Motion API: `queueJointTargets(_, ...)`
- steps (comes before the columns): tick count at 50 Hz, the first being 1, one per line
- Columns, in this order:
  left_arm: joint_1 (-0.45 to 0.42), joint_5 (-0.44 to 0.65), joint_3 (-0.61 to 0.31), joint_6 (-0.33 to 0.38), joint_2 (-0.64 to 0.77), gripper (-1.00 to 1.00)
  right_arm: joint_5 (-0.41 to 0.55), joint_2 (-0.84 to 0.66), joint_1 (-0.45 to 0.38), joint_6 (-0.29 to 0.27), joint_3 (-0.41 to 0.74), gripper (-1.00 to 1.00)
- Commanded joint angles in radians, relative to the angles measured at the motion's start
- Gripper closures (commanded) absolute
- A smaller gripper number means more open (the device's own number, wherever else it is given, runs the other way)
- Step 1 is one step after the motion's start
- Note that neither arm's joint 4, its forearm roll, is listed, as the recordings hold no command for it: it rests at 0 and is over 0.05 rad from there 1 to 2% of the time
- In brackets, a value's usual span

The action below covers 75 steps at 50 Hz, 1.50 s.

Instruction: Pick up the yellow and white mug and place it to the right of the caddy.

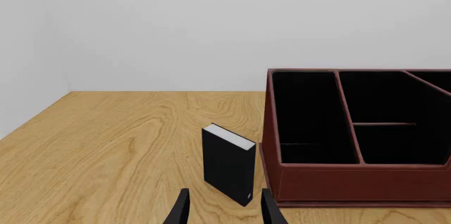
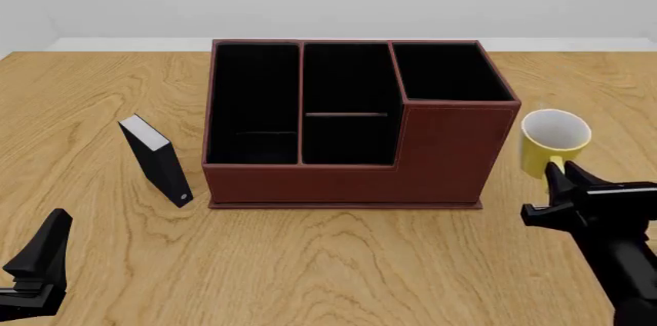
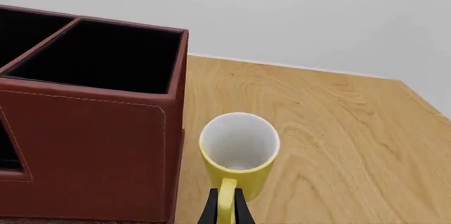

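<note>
1. The right gripper [image 3: 225, 206] is the nearest thing, and its jaws are pinched tight on the handle of the yellow and white mug [image 3: 239, 150].
2. The mug stands upright on the surface [image 2: 339, 264], just beside the right side of the caddy [image 2: 349, 122], next to its tall part.
3. It sits where the task wants it, so I think the placing step is almost done.
4. The next move should be to open the jaws gently and pull straight back, so the mug does not tip or bump the caddy.
5. The left gripper [image 1: 222, 211] waits on the other side of the caddy, jaws apart and holding nothing, near a small black box [image 2: 156, 159].
</note>
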<state>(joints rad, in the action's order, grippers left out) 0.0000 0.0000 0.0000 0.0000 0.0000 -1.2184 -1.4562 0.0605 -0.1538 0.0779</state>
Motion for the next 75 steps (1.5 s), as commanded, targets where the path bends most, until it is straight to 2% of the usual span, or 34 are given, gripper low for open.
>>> queueJointTargets(1,0.000,0.000,0.000,0.000,0.000,-1.00,-0.002,-0.021,0.004,0.011,0.012,1.00)
queueJointTargets(75,0.000,0.000,0.000,0.000,0.000,-1.00,-0.002,-0.241,0.031,0.014,0.110,1.00)
